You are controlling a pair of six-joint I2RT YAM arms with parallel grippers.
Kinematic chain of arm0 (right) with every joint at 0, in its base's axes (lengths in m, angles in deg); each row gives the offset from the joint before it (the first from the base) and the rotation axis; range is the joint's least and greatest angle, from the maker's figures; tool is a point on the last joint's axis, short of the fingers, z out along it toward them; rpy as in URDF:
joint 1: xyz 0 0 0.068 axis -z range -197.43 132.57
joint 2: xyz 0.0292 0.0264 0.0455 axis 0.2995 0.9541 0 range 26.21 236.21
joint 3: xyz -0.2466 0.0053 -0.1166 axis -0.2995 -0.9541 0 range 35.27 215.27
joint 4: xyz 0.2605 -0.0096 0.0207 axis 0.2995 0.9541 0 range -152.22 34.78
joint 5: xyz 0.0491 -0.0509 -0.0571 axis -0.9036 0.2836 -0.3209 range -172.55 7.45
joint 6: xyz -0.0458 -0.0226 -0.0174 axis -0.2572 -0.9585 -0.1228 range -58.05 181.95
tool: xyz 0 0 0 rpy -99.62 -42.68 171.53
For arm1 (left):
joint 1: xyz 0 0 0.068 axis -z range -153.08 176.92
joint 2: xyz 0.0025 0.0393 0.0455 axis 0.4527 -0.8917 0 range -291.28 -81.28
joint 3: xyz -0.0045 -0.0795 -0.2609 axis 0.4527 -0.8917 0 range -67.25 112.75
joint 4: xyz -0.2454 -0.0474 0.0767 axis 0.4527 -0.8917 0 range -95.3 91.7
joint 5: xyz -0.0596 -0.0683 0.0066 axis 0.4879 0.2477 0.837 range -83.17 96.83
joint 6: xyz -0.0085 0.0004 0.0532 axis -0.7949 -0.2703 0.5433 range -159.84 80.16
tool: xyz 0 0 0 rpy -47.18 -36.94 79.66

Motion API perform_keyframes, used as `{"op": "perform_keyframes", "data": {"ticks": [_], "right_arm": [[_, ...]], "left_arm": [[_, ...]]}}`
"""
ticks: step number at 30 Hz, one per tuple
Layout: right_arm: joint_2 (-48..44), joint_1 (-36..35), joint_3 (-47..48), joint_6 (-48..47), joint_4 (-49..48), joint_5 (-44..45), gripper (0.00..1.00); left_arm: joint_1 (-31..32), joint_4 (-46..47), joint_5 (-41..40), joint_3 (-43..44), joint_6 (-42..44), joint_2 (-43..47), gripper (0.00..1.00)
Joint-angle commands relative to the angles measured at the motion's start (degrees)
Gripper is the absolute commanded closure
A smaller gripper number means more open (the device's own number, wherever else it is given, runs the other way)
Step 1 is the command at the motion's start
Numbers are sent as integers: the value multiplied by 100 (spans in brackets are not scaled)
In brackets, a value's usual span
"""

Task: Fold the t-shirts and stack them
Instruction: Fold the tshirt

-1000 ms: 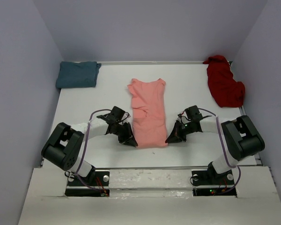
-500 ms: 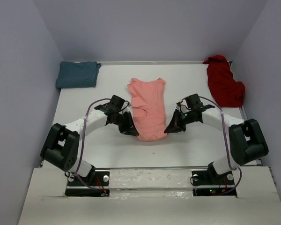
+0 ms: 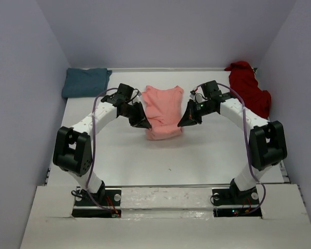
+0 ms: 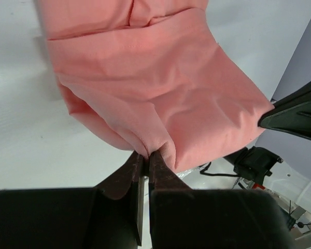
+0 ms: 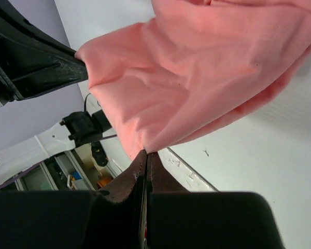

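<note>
Near strip of the tabletop [image 3: 197, 155] in front of the arm bases is bare white now. A second ago the pink shirt's lower edge lay there, with both grippers on it.

Both arms have reached away from the bases since then and carried that edge up and back over the shirt's body.

Left gripper [image 4: 146, 154]: jaws fully closed, with a bunched corner of the salmon-pink t-shirt [image 3: 163, 111] pinched between the tips. Same grip as a second ago.

Right gripper [image 5: 145, 153]: jaws fully together on the opposite corner of the same edge, cloth coming straight out of the tips. Grip unchanged too.

From above, the grippers sit at either side of the pink shirt, facing each other, roughly level. Wrist views show the held edge stretched between them off the tabletop, with the cloth sagging away below.

Pink shirt is in the middle of the tabletop and looks about two-thirds as long as a second ago. The doubled-over bend is its nearest part and the collar end is still at the far side.

Far left corner: teal t-shirt [image 3: 85, 82], folded flat, hasn't moved.

Far right: dark red t-shirt [image 3: 247, 93], crumpled heap against the wall, also unchanged. Both are well apart from the pink one.
</note>
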Motion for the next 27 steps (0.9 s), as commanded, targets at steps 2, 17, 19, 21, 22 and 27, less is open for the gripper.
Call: {"op": "perform_keyframes", "data": {"ticks": [2,17,19,21,22,27], "right_arm": [[413,265,960,-436,532,-16,100],[1433,442,2306,-647,823,-95,100],[1538,442,2507,-648,849,-104,100],[1670,442,2648,-639,858,-113,100],[1714,442,2719,-630,867,-122,100],[2013,495,3220,-665,937,-104,100]], "left_arm": [[-127,-279,102,639,280,-258,100],[-435,-533,190,2440,385,-1488,100],[-444,-612,181,2730,411,-1612,100],[-462,-674,199,2889,438,-1769,100],[-470,-683,199,2951,438,-1814,100],[-532,-797,216,3390,491,-2130,100]]}}
